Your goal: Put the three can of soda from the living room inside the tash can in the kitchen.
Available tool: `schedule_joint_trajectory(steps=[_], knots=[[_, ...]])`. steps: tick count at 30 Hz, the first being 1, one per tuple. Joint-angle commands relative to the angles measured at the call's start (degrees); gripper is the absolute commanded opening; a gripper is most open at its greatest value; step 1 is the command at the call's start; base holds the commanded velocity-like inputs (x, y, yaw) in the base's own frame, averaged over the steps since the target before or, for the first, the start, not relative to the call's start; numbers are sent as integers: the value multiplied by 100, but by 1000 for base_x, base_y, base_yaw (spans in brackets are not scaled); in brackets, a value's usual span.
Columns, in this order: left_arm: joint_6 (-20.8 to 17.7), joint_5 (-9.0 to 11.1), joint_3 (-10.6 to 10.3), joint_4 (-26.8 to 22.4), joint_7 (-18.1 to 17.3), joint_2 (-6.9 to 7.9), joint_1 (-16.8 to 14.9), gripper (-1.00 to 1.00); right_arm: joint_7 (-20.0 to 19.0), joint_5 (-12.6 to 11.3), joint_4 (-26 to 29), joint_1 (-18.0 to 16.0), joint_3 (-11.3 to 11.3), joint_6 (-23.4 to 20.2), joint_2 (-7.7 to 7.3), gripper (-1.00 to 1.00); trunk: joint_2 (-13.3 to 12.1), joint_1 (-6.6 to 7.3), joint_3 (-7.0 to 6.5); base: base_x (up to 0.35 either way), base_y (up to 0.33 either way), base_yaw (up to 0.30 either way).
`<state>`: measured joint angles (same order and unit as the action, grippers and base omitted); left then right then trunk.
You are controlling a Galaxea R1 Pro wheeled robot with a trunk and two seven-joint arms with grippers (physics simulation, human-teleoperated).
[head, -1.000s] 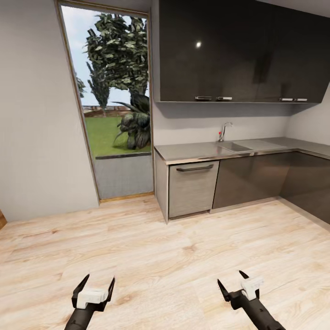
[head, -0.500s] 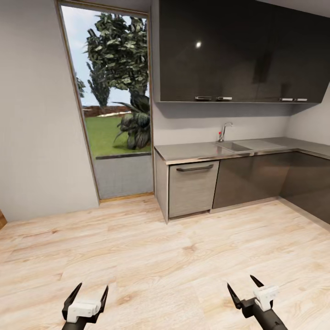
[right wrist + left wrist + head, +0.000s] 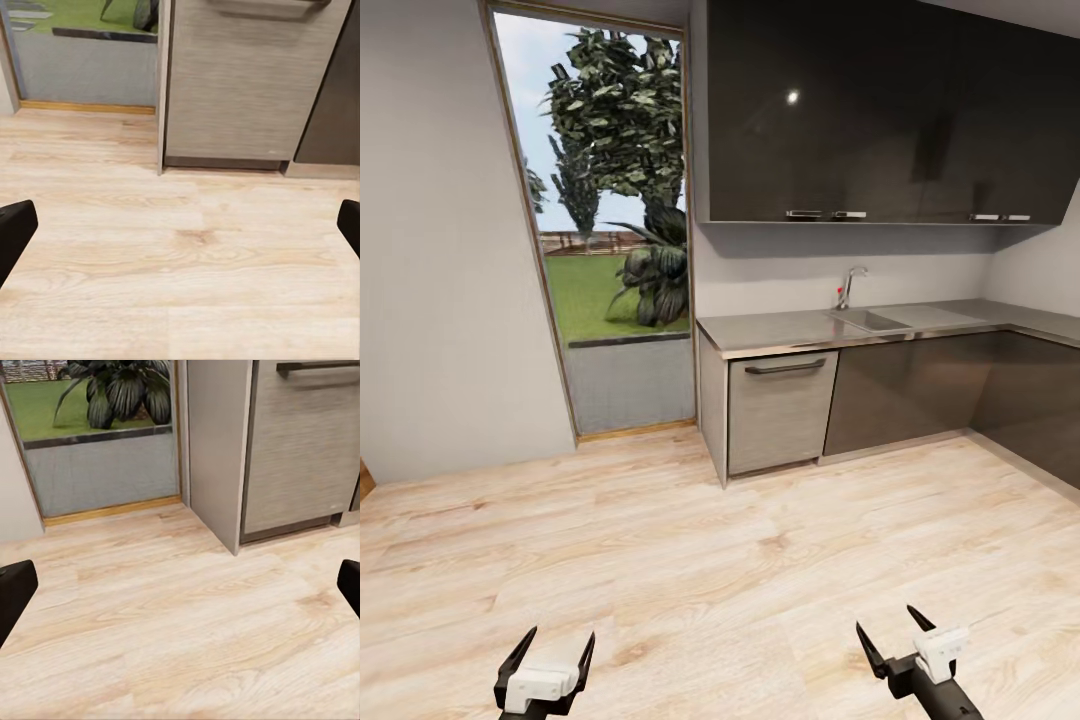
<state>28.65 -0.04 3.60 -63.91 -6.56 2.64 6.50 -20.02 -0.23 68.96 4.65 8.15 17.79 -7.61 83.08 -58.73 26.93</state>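
I am in the kitchen, facing glossy dark cabinets (image 3: 880, 110) and a grey worktop (image 3: 790, 328) with a sink (image 3: 872, 320) and chrome tap (image 3: 848, 285). My left gripper (image 3: 550, 650) hangs open low over the wood floor, nothing between its fingers (image 3: 13, 592). My right gripper (image 3: 897, 634) is open too, low at the right, its fingertips (image 3: 15, 229) spread wide over bare floor. The soda cans and the trash can are out of view.
A tall window (image 3: 610, 210) stands in the left wall, with garden plants behind it. A pale grey appliance front (image 3: 780, 410) with a dark handle sits under the worktop's end. Dark base cabinets (image 3: 920, 390) run right and turn the corner. Light wood floor (image 3: 710, 560) stretches ahead.
Both grippers have sunk lower in the head view and drifted apart, the left to the left, the right to the right. The room's picture has held still.
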Motion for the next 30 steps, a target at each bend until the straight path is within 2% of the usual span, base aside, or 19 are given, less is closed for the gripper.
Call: schedule_joint_trajectory(steps=[1,23,30], knots=[[0,1,-2,0,1,0,0,100,0,-3,-5,0,1,1,-1,100,0,0,0,0,0,0],[0,-17,-25,10,6,0,0,100,-2,-6,-152,0,2,14,-2,100,0,0,0,0,0,0],[0,0,-27,182,6,-2,0,100,-2,-5,-226,0,2,18,3,100,0,0,0,0,0,0]])
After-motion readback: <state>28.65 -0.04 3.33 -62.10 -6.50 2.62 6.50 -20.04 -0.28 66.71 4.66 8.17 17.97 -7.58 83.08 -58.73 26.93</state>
